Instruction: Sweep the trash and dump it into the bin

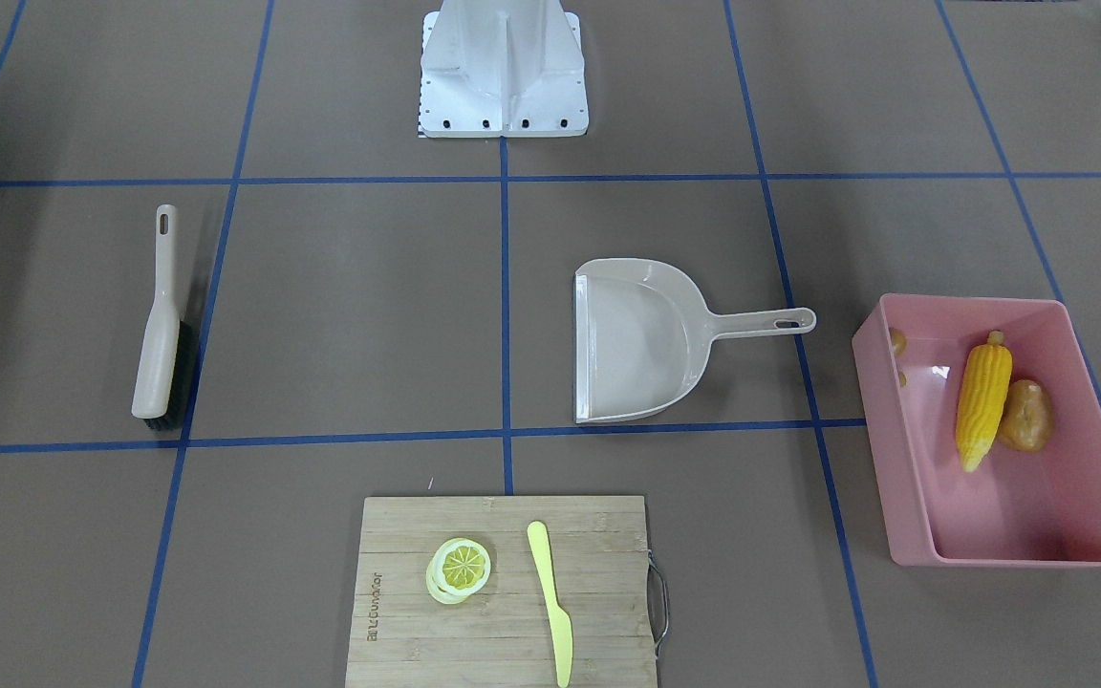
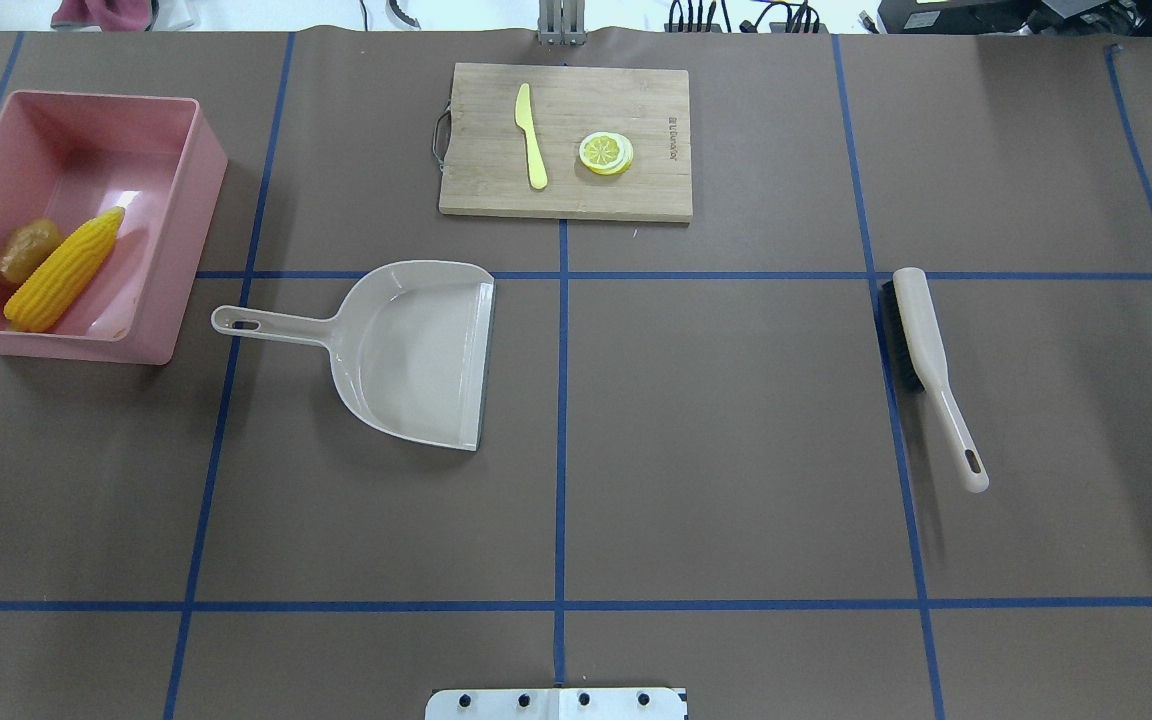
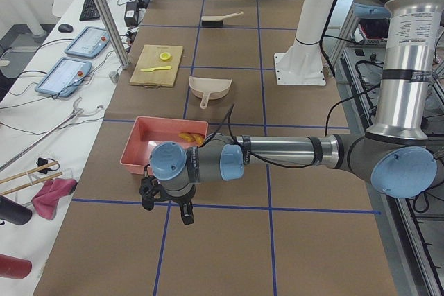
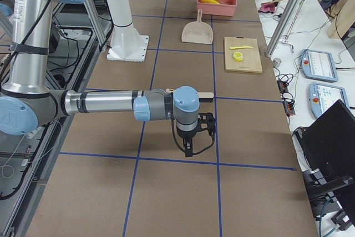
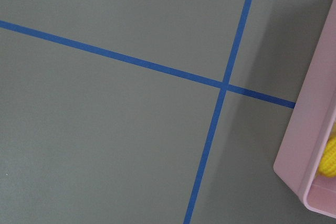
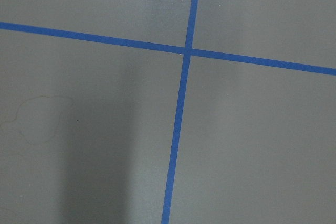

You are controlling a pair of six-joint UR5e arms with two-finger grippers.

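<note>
- Your left gripper hangs high over the table at the robot's left end, just beside a corner of the bin. It shows only in the side view, so you cannot tell how far its fingers are parted, but they grip nothing.
- Your right gripper hangs high over the table at the robot's right end, near a crossing of blue tape lines. The same goes here: its opening cannot be told, but it holds nothing.
- The bin sits at the far left of the table in the overhead view.
- Inside it the corn cob lies slantwise on the floor, and the potato touches it on the left.
- The front-facing view shows a small tan lump, likely the ginger root, low against the bin's inner wall; most of it is hidden.
- The dustpan lies flat just right of the bin, its handle pointing toward the bin without touching it.
- The brush lies well to the right, bristles facing left.
- A cutting board at the far middle carries a knife and a lemon slice, side by side and apart.
</note>
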